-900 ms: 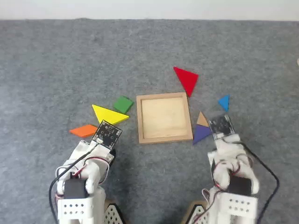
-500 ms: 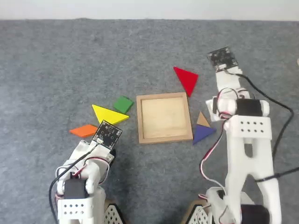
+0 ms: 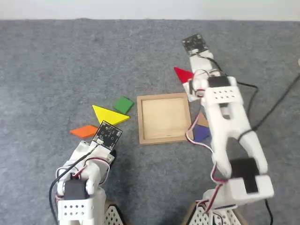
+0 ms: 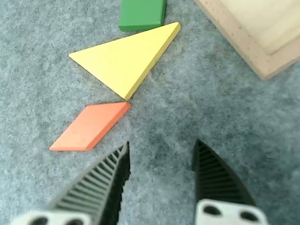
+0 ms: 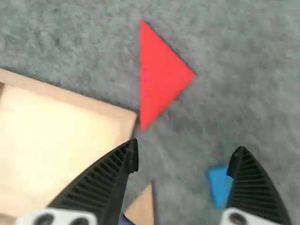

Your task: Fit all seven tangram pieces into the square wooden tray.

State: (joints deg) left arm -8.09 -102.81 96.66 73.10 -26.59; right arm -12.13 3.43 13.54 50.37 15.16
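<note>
**A:** From the high view, where do the pieces sit around the tray [image 3: 140,119]?

**B:** The yellow triangle [image 3: 110,115] and green square [image 3: 123,104] lie just off its left side. The orange parallelogram [image 3: 84,131] is farther out that way. The tan triangle [image 3: 203,121] and purple piece [image 3: 201,133] sit by its lower right corner. The red triangle [image 3: 182,73] is beyond its upper right corner, partly covered by the right arm [image 3: 220,93], which runs along the tray's right side. The left arm [image 3: 89,164] sits folded, well short of the tray's lower left corner. The tray holds no pieces.

**A:** And the left wrist view?

**B:** The left claw [image 4: 162,146] is partly open and holds nothing, with bare grey mat between its fingers. The orange parallelogram [image 4: 89,126] lies just ahead of one fingertip without touching it. Beyond that are the yellow triangle [image 4: 126,61] and then the green square [image 4: 142,14]. A corner of the tray [image 4: 246,40] lies off to the other side, well apart from the claw.

**A:** The right wrist view?

**B:** The right claw [image 5: 186,147] is wide open and empty. The red triangle [image 5: 159,79] lies ahead of the gap, clear of both fingers, with one tip near the corner of the tray [image 5: 70,97]. The blue piece [image 5: 218,185] is just beside one finger. The tan triangle [image 5: 143,206] shows next to the other finger, close to the tray's outer wall.
</note>
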